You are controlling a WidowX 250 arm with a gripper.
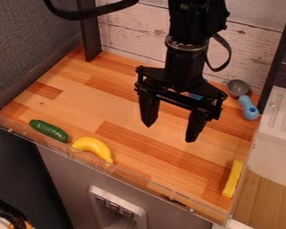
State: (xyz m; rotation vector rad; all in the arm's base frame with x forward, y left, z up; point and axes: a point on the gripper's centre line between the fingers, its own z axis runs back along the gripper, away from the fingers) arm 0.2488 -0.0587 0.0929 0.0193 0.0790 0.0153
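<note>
Taking the gripper as the clock's centre, the green cucumber lies at nine o'clock, near the clear guard. It looks like a stiff, light plastic toy, smooth enough to roll or slip, so I'd pinch its middle across the short way.

Just beside it, between eight and nine, lies the yellow banana. Probably light, firm and hard to damage, it would balance best if held at mid-curve; near the tip it might swivel.

The gripper hangs above the wooden counter, its two fingers spread wide with nothing between them. Toward one o'clock, a bit of something blue peeks out behind it, too hidden to name.

Between four and five lies a slim yellow stick, likely rigid; squeeze its long sides midway. At two, the blue-handled scoop may weigh more at its grey bowl, so grasp the handle near there.
</note>
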